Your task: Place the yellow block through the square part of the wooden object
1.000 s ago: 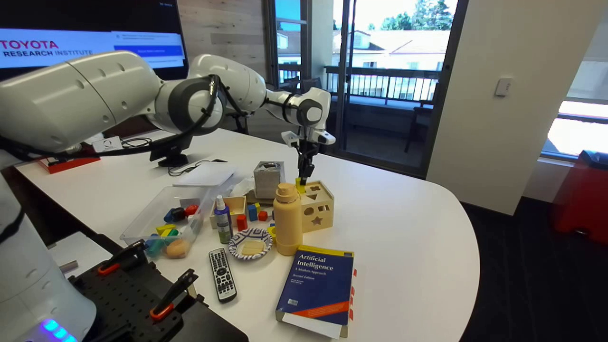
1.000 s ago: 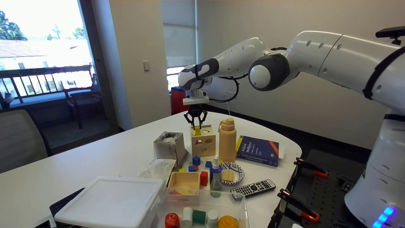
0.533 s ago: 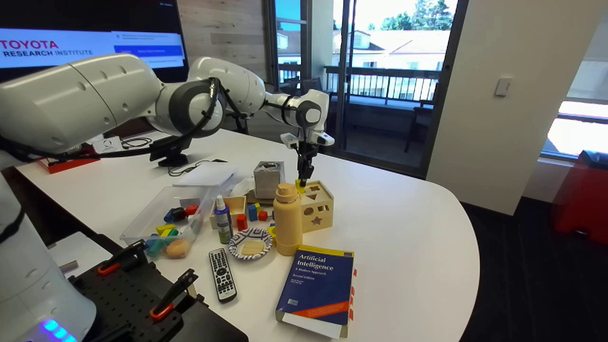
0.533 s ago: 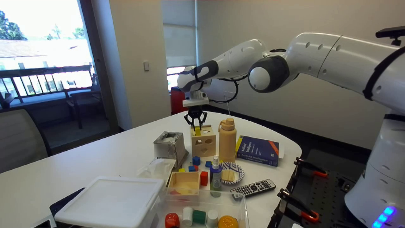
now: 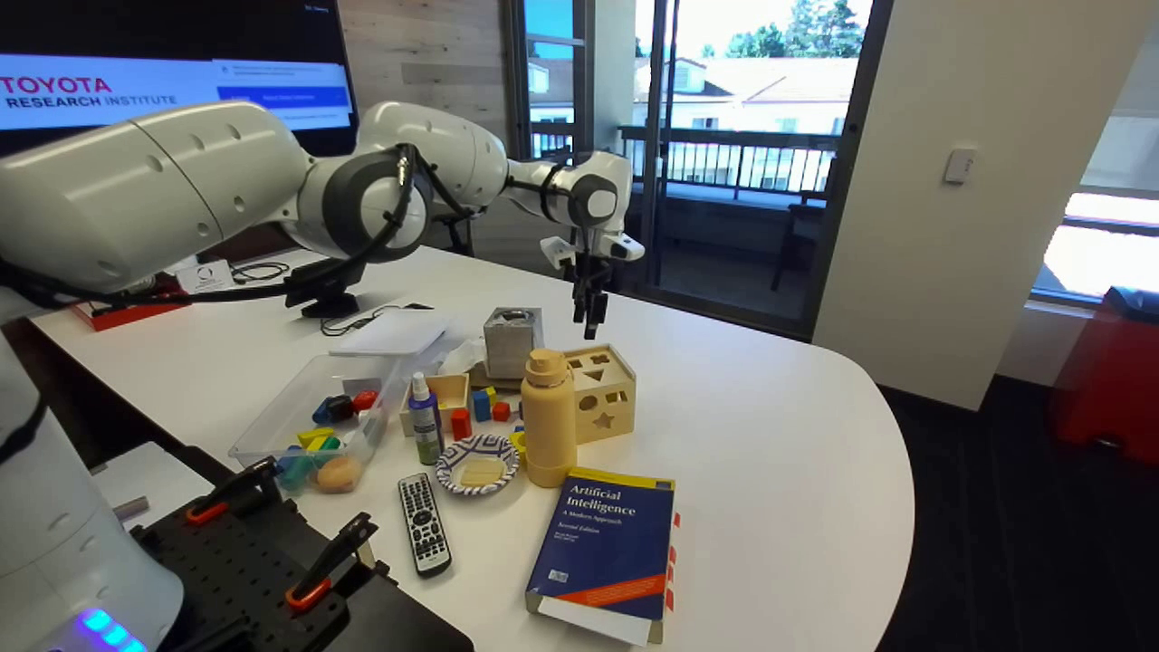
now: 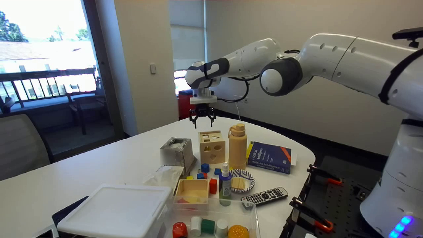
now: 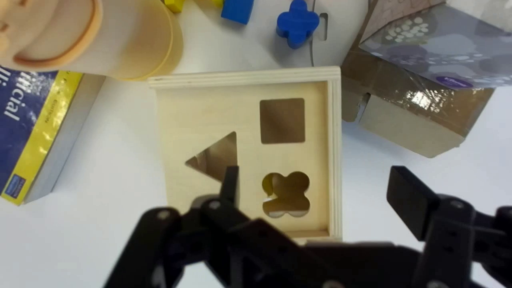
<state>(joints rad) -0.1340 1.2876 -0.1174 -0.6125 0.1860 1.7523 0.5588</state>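
The relation that mattered was one of height: the pair of black robot fingers [image 7: 412, 202] hung over the pale natural-wood, cube-shaped box [image 6: 212, 151], and the yellow block [image 7: 268, 185] lay beneath them, inside its walls. A yellow patch showed through the clover-shaped opening [image 7: 294, 200] in the wrist view, and more yellow behind a side opening in an exterior view. Only scraps were visible, so the block's long axis could not be told.

The fingers were spread wide with nothing between them, their tips apart from the top panel. In the wrist view one overlapped that panel beside the triangular opening [image 7: 218, 158]; the other showed against the white worktop [image 5: 751, 426] past the rim. The square opening [image 7: 282, 121] lay off the line joining them, with nothing plugging it.

The insertion looked finished, though which opening had admitted the block could not be read here. The next move seemed to call for rising straight up; a low sideways swing might have knocked the tall peach-coloured bottle [image 6: 237, 147] just beside the box, or the grey patterned tissue box [image 6: 176, 155] on another side.
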